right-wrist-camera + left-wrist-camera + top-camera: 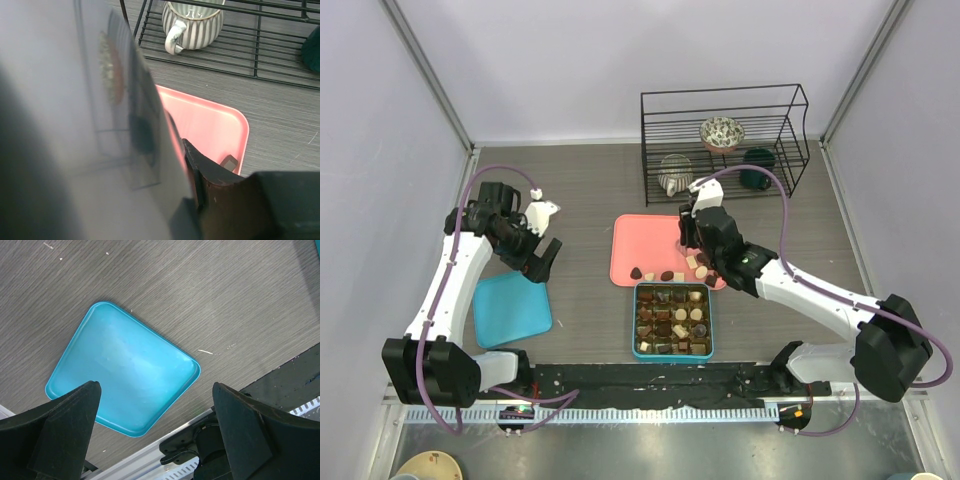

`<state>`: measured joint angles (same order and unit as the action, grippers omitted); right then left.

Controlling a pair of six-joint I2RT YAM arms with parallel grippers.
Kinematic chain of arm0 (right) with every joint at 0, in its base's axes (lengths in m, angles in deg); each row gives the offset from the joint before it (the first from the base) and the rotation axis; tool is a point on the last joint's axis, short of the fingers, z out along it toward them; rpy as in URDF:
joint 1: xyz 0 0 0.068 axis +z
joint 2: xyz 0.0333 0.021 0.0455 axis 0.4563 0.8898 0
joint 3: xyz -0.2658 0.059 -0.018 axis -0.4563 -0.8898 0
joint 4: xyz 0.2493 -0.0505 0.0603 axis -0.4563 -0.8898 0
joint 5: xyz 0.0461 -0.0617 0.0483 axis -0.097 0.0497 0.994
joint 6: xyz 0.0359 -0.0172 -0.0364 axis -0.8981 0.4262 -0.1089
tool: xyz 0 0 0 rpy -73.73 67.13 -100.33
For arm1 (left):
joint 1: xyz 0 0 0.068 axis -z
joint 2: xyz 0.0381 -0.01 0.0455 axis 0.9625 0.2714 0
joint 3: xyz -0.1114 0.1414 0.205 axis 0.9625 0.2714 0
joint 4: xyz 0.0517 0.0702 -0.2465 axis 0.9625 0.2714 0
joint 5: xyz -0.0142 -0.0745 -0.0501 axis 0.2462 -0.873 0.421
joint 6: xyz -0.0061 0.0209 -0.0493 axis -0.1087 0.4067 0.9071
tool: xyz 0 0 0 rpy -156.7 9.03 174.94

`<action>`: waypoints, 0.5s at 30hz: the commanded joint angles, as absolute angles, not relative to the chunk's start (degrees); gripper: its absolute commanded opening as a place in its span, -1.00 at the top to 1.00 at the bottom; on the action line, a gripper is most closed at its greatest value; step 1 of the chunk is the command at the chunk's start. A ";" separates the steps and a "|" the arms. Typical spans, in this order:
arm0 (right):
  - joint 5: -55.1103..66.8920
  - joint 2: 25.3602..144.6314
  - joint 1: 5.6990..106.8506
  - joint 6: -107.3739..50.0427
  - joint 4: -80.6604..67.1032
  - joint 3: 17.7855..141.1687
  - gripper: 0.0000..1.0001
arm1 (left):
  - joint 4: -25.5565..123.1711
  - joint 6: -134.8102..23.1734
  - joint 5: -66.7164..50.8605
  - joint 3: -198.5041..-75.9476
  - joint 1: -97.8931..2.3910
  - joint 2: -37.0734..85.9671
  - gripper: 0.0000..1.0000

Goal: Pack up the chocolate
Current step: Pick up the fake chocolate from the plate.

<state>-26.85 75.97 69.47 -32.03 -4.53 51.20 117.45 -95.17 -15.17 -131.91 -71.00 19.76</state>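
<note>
Well, small brown and cream chocolate pieces (pixel 667 274) lie loose on the flat pink plastic tray (pixel 640 238), more in the square teal compartment box (pixel 672 355). Light, hard, slippery; I'd pinch one across its sides. My left claw (pixel 542 262) hangs spread over the flat teal lid (pixel 510 310). My right claw (pixel 688 222): blur blocks its wrist view, can't tell.

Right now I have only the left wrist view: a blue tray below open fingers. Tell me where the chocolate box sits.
Observer: The teal box sits on the table to the right of your blue tray, near the arm bases, with many compartments filled.
Operator: Report the loose pieces.
Observer: Several chocolate pieces lie along the near edge of the pink tray, just beyond the box.
Operator: Place the right arm for me.
Observer: The right gripper is over the pink tray's right side. I cannot tell whether it is open.
</note>
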 commanded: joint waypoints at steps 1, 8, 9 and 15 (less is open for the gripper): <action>-29.00 76.77 69.77 -32.13 -1.53 51.39 0.13 | 117.27 -96.49 -15.75 -132.47 -71.26 18.21 -0.99; -28.91 78.62 69.77 -33.80 0.50 49.55 0.13 | 117.44 -96.75 -15.40 -132.47 -71.26 18.03 -1.00; -29.00 78.80 69.77 -33.89 0.67 49.46 0.13 | 117.44 -96.93 -15.49 -132.47 -71.26 17.86 -0.99; -29.26 79.68 69.69 -34.07 1.46 48.40 0.13 | 117.53 -97.19 -15.22 -132.47 -71.26 17.69 -0.99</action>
<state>-27.73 79.77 69.47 -32.97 -2.59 48.66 117.45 -96.39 -15.13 -131.91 -71.00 19.45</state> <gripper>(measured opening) 0.436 0.996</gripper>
